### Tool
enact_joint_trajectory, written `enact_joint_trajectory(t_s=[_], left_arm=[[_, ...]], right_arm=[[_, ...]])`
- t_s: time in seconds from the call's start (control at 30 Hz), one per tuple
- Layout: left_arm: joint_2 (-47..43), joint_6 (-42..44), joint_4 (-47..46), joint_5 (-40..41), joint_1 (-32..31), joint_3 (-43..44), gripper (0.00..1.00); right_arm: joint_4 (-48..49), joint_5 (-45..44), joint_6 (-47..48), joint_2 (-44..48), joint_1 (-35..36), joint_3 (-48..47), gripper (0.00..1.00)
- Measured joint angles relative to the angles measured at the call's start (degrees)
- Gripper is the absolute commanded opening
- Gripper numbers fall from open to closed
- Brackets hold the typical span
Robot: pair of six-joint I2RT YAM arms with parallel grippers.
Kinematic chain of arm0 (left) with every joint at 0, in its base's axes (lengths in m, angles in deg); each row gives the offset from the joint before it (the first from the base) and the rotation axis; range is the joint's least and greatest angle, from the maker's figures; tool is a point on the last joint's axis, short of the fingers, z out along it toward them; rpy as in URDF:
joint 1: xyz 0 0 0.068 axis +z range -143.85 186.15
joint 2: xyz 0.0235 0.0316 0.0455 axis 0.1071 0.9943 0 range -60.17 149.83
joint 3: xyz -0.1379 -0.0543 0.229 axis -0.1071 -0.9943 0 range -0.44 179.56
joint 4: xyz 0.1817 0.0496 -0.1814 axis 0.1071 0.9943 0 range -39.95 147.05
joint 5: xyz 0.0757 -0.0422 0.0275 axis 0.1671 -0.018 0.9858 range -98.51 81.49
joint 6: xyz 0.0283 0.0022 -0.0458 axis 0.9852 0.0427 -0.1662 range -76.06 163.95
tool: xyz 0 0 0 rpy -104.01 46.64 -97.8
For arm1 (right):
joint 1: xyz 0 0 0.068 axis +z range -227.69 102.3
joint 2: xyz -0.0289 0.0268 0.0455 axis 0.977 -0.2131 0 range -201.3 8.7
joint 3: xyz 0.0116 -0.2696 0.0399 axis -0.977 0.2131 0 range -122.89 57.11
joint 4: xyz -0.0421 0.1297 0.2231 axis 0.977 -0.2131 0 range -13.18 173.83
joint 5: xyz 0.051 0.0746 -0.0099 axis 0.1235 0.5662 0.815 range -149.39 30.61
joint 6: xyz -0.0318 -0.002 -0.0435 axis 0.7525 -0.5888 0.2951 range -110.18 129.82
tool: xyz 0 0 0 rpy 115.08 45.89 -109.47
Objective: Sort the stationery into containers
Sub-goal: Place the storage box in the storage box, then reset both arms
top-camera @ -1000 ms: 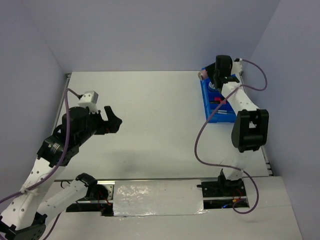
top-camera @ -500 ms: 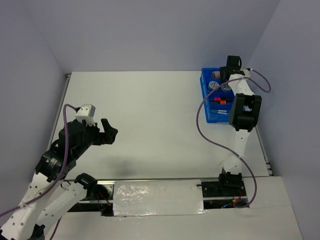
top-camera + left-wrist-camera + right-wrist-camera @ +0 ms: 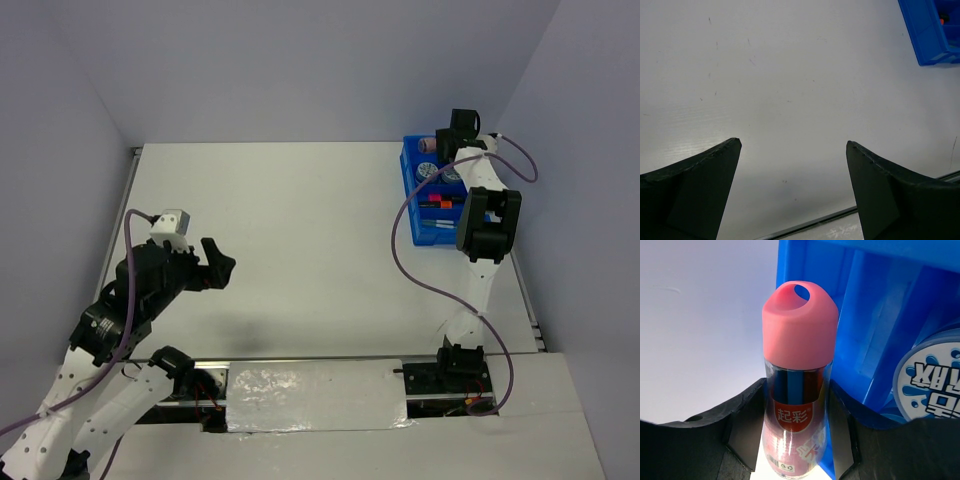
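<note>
My right gripper (image 3: 797,405) is shut on the pink bottle (image 3: 799,370), a clear cylinder with a pink cap, held over the far left rim of the blue tray (image 3: 875,305). In the top view the bottle (image 3: 428,145) sits at the far end of the tray (image 3: 413,225), below the right gripper (image 3: 452,135). Two round blue-white tubs (image 3: 428,172) (image 3: 452,176) and highlighters (image 3: 440,203) lie in the tray. One tub (image 3: 935,382) shows in the right wrist view. My left gripper (image 3: 220,265) is open and empty above bare table; its fingers (image 3: 700,175) frame nothing.
The tray's near corner (image 3: 930,35) shows at the upper right of the left wrist view. The white table (image 3: 300,240) is walled on three sides. The right arm's cable (image 3: 400,260) loops over the table left of the tray.
The right arm came down at the tray's far end, then barely moved. The left gripper drew back toward the near left and settled.
</note>
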Motion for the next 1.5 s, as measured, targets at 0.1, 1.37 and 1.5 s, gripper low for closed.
enact_joint_trajectory(t_s=[0.1, 1.37, 1.5], left_arm=[[-0.46, 0.02, -0.04, 0.00, 0.00, 0.00, 0.99], [6.78, -2.23, 1.57, 10.34, 26.38, 0.02, 0.99], [8.72, -1.95, 1.53, 12.85, 27.65, 0.04, 0.99]], right_arm=[[0.20, 0.26, -0.42, 0.00, 0.00, 0.00, 0.60], [3.37, 4.22, 48.41, 68.74, 16.76, 44.26, 1.00], [-3.37, 2.14, 56.13, 83.43, 17.90, 45.16, 1.00]])
